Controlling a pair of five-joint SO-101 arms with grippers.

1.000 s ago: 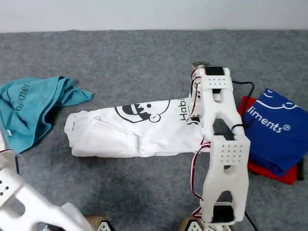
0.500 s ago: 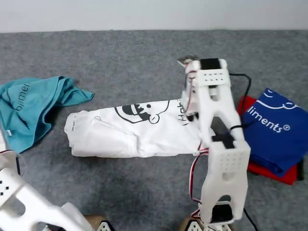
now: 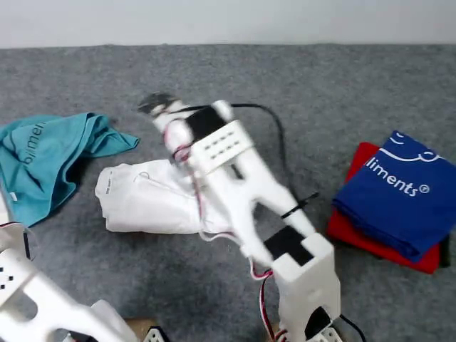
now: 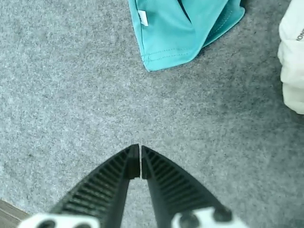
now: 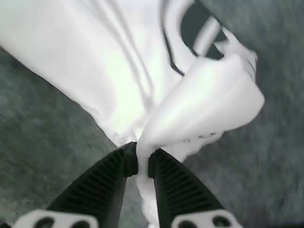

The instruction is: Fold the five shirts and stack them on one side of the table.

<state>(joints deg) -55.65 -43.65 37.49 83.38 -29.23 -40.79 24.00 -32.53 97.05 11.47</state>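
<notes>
A white shirt (image 3: 142, 199) with a black print lies across the middle of the grey table. My right gripper (image 3: 158, 105) hangs above its left half, shut on a pinched fold of the white shirt (image 5: 204, 95), as the right wrist view shows at the gripper (image 5: 141, 159). A crumpled teal shirt (image 3: 43, 153) lies at the far left. My left gripper (image 4: 140, 161) is shut on nothing, well above bare carpet just short of the teal shirt (image 4: 185, 23), with the white shirt's edge (image 4: 292, 61) to one side.
At the right side a folded blue shirt (image 3: 399, 192) rests on a folded red shirt (image 3: 356, 231). The left arm's white base (image 3: 28, 299) sits at the front left corner. Bare grey carpet (image 3: 320, 85) stretches behind the shirts.
The right arm swung from the white shirt's right end across to its left half, carrying the gripped end over so the shirt is doubled. The left arm has not moved.
</notes>
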